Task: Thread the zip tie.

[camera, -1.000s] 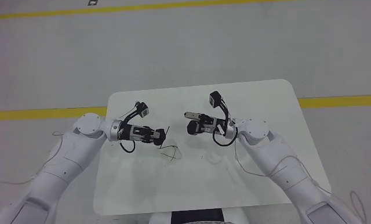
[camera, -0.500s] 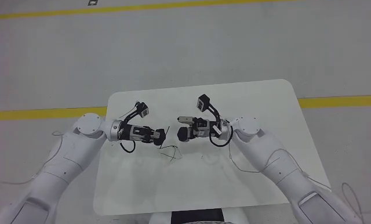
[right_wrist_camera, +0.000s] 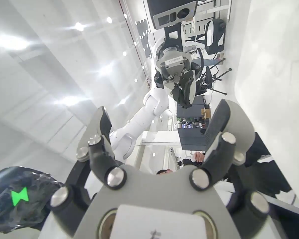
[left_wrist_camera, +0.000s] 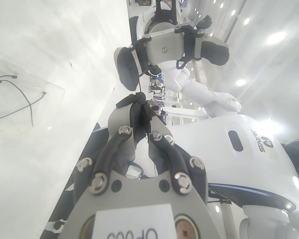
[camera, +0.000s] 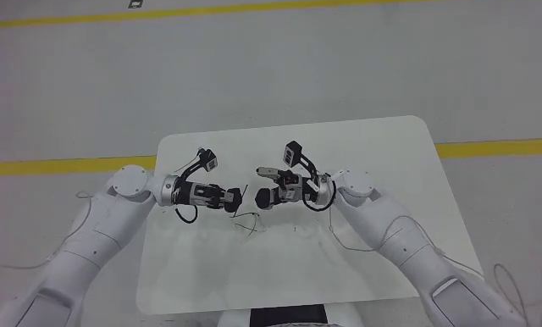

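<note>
Pale grey floor (camera: 339, 64) crossed by two yellow lines (camera: 254, 7), with a small dark marker (camera: 135, 3) beside the far one. White worktop (camera: 398, 149) with rounded corners. Rows of bright ceiling lights (left_wrist_camera: 246, 21). Black office chair (right_wrist_camera: 214, 37) in the room behind.

This is a robotics lab or test hall, not a home. The smooth pale grey floor (camera: 339, 64) is marked out with long yellow tape lines (camera: 254, 7), and a small black-and-white marker (camera: 135, 3) is stuck to it near one line. A plain white desk (camera: 381, 157) with rounded corners stands alone on that open floor. The left wrist view shows a high white ceiling with rows of round lights (left_wrist_camera: 274, 37). The right wrist view shows a black office chair (right_wrist_camera: 215, 35) and white racks (right_wrist_camera: 209, 3) behind it, with dark workstations farther off.
</note>
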Robot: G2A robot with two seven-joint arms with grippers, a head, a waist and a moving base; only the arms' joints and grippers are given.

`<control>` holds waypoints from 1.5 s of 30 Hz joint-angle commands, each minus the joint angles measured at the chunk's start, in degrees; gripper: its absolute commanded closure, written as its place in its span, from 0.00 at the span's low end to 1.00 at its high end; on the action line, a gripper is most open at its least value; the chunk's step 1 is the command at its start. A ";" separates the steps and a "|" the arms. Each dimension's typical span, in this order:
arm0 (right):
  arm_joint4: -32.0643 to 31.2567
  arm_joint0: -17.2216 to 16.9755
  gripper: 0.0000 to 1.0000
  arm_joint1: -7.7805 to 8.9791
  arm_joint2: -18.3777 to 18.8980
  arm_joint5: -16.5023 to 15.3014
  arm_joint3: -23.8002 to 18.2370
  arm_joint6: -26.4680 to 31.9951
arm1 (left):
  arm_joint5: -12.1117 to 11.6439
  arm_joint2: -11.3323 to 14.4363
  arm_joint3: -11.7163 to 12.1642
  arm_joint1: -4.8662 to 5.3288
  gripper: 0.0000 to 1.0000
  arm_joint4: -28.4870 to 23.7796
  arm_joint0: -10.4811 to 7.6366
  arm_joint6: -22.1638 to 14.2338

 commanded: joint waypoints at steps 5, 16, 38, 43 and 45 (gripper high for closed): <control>3.46 1.99 0.00 -1.57 -1.78 0.76 4.18 0.65 | 0.00 0.00 0.00 0.00 1.00 0.00 0.00 0.00; 5.29 3.97 0.61 -3.74 -3.98 0.34 9.32 1.86 | 0.00 0.00 0.00 0.00 1.00 0.00 0.00 0.00; 4.10 5.02 0.86 -5.54 -4.11 -0.56 13.57 3.03 | 0.00 0.00 0.00 0.00 1.00 0.00 0.00 0.00; 3.53 5.03 0.89 -5.72 -3.84 -0.45 13.86 3.14 | 0.00 0.00 0.00 0.00 1.00 0.00 0.00 0.00; 3.31 4.98 0.93 -5.77 -3.74 -0.42 13.97 3.12 | 0.00 0.00 0.00 0.00 1.00 0.00 0.00 0.00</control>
